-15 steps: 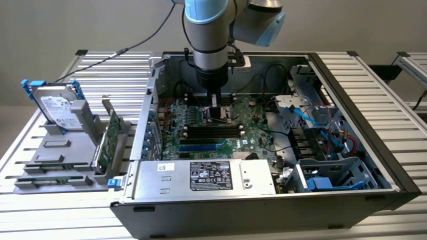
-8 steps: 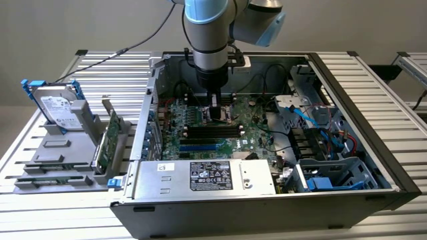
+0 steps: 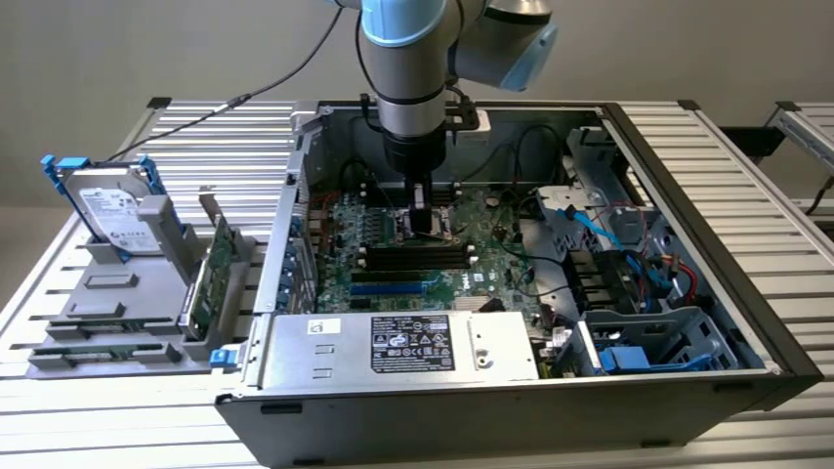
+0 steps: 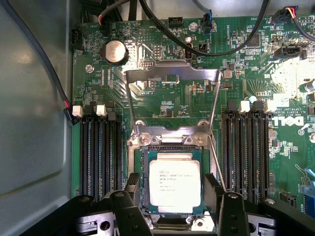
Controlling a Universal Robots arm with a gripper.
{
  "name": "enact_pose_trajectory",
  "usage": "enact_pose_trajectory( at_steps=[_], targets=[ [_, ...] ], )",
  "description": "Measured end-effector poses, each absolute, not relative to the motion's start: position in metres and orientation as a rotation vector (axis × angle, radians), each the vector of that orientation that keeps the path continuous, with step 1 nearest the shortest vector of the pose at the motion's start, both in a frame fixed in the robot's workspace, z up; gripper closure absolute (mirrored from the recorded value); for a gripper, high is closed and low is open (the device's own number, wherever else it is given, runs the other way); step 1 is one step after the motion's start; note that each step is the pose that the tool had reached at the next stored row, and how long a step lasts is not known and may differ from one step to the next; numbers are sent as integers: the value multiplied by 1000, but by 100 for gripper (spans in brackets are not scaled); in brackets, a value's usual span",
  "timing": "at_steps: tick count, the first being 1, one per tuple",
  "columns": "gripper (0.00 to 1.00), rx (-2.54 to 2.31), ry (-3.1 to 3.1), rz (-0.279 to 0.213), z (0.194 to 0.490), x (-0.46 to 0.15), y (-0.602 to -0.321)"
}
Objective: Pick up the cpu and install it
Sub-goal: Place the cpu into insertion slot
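The cpu (image 4: pixel 174 167) is a small square chip with a silver top and printed text. It lies flat in its socket on the green motherboard (image 4: pixel 162 54). The socket's metal load frame (image 4: pixel 172 73) is swung up and open beyond it. My gripper (image 4: pixel 172 191) is low over the socket and open, with one black finger (image 4: pixel 132 184) on each side of the chip. In the exterior view the arm reaches straight down into the open computer case (image 3: pixel 678 244), with the gripper (image 3: pixel 428 225) at the middle of the board, hiding the chip.
Black memory slots (image 4: pixel 101 152) flank the socket on both sides, and black cables (image 4: pixel 197 44) cross the board beyond it. A silver power supply box (image 3: pixel 404 347) fills the left part of the case's front. Outside, on the exterior view's left, a labelled hard drive with blue bracket (image 3: pixel 115 210) stands in a grey fixture (image 3: pixel 117 313).
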State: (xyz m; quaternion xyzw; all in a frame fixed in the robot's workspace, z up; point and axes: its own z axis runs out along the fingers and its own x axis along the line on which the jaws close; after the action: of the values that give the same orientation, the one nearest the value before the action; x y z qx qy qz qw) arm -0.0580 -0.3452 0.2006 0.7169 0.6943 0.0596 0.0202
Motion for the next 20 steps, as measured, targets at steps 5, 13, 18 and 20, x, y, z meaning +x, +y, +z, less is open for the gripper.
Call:
enact_pose_trajectory(
  at_steps=[5,13,18,20],
  targets=[
    [37,2229,2147,185,201,-58,-345],
    [37,2240,2135,184,201,-58,-344],
    [37,2249,2125,184,201,-58,-344],
    [37,2250,2124,184,201,-58,-344]
  ],
)
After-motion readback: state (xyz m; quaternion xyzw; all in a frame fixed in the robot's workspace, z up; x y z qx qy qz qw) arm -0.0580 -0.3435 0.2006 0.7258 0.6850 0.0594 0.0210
